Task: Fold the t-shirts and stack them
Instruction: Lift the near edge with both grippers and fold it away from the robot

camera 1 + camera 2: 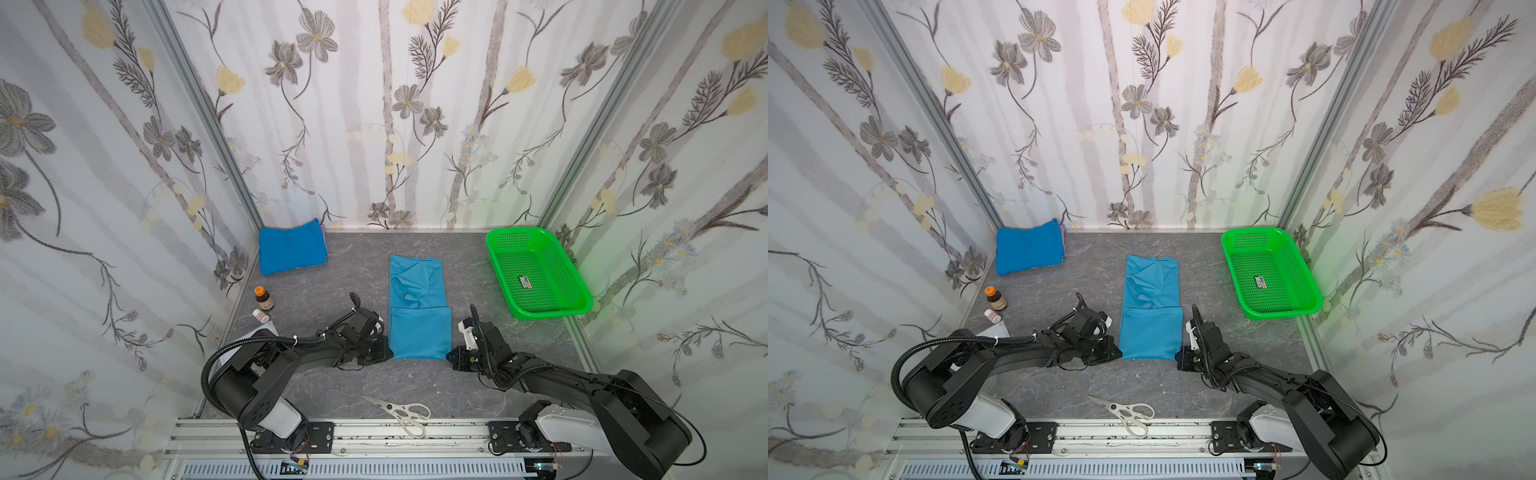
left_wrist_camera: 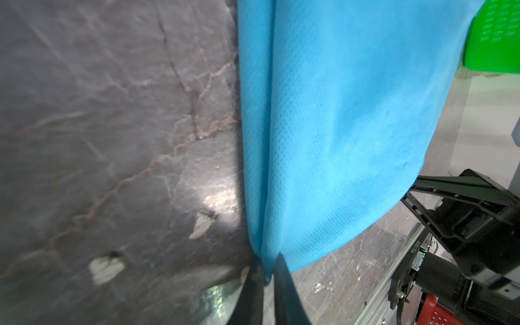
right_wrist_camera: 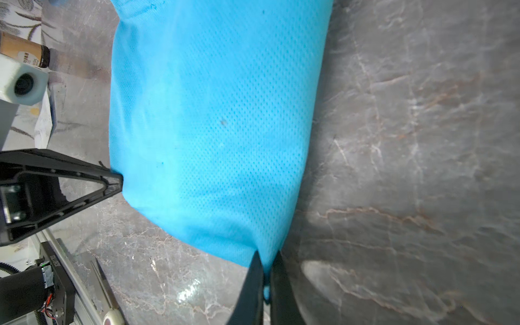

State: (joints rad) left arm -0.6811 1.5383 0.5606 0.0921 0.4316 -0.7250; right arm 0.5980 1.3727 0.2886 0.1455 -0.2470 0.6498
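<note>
two near corners of the light sky-blue t-shirt (image 1: pixel 419 328) are pinched, one in the left gripper (image 1: pixel 390 353) and one in the right gripper (image 1: pixel 449 357), jaws closed tight on the cloth. that is likely so the hem can rise evenly for the next fold. the shirt lies as a long strip mid-table, well apart from the folded darker blue t-shirt (image 1: pixel 291 252) in the far left corner. each arm reaches low and forward, wrists turned inward.
</note>
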